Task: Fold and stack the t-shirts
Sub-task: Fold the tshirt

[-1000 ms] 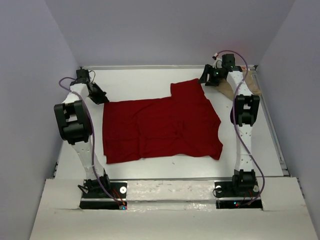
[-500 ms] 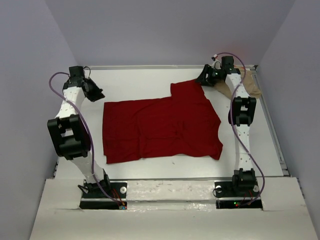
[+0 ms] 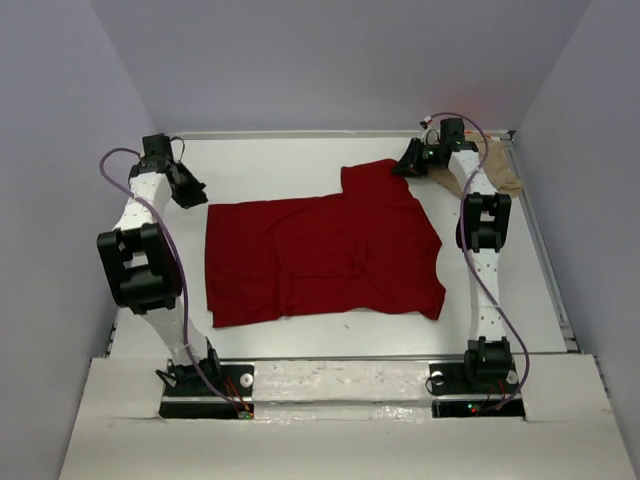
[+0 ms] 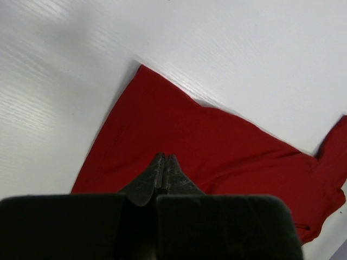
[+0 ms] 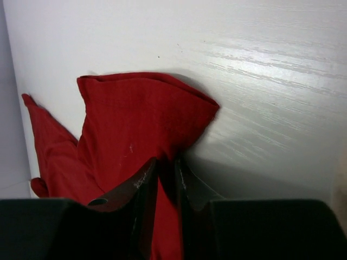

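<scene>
Lying flat mid-tabletop (image 3: pixel 300 160) is one dark red shirt (image 3: pixel 320 255). One tan shirt (image 3: pixel 503 176) sits bunched in the far right corner, behind the right arm. Of the two end effectors, the right end effector (image 5: pixel 164 162) pinches the red shirt's far right sleeve, and the left end effector (image 4: pixel 164 157), fingers pressed together, hangs over its far left corner.

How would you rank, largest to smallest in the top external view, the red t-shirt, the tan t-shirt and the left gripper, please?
1. red t-shirt, clearly largest.
2. tan t-shirt and left gripper look alike; the right arm hides part of the shirt, so unranked.
</scene>
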